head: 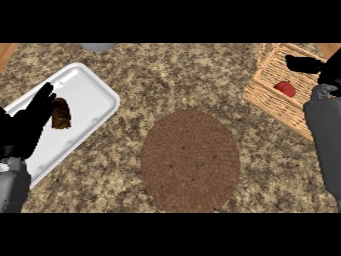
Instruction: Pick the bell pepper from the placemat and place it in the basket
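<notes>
A speckled granite tabletop [165,80] is carrying everything here. A round brown placemat [190,160] is lying flat on it, between the left robot hand [18,127] and the right robot hand [335,67], nearer than both. A white tray [92,87] is sitting tilted on the tabletop under and just beside the left robot hand, its long side slanting away. A wicker basket [265,85] is resting on the tabletop beneath the right robot hand, turned at an angle. A grey object [97,47] is showing at the far edge, mostly cut off, beyond the tray.
</notes>
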Controlling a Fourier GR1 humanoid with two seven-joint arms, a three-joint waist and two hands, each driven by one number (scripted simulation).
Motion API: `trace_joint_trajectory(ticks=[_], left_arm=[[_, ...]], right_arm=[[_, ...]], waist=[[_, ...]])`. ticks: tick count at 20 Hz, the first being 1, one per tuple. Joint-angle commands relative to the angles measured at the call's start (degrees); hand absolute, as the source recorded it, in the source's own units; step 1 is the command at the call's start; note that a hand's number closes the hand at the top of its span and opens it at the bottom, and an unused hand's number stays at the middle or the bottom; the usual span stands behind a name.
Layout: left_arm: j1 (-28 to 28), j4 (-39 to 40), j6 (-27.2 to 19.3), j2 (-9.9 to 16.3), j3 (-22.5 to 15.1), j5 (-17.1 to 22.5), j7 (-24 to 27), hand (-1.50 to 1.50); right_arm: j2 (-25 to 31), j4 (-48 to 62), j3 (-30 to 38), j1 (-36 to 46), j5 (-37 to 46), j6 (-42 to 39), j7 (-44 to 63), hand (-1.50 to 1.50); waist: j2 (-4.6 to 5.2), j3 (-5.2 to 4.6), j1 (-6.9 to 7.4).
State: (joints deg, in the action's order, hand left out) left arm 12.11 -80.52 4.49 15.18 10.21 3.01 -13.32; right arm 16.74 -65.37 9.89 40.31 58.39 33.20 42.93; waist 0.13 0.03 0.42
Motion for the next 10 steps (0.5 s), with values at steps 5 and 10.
trace_joint_trajectory(ticks=[5, 10], left_arm=[[-0.5, -3.0, 1.0, -0.1, -0.8, 0.2, -2.4, 0.00], [-0.7, -1.2, 0.8, 1.2, 1.5, 0.6, -0.9, 0.00]], right_arm=[[1.7, 1.3, 3.4, 1.9, -9.0, 3.8, -10.1, -1.50], [2.2, -9.8, 9.1, -3.1, -11.0, 9.6, -5.0, -1.50]], waist=[[-0.09, 0.00, 0.04], [-0.49, 0.01, -1.23]])
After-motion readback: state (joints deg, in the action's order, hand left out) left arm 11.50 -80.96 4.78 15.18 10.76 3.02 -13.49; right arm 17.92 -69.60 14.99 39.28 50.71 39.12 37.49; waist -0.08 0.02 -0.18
